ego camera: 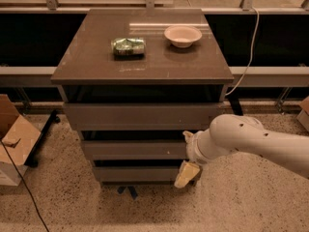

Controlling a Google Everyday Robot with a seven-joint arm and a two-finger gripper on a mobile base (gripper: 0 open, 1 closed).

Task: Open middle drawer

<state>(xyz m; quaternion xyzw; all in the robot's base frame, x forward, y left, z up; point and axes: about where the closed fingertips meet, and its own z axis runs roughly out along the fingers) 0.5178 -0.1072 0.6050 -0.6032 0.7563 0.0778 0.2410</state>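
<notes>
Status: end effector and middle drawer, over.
End effector low, right end of middle drawer. Middle drawer not visibly pulled out. Only gripper crosses its right end.

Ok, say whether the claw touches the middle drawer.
Cannot tell. Camera view: the claw sits at the right end of the middle drawer, no contact or gap visible.
</notes>
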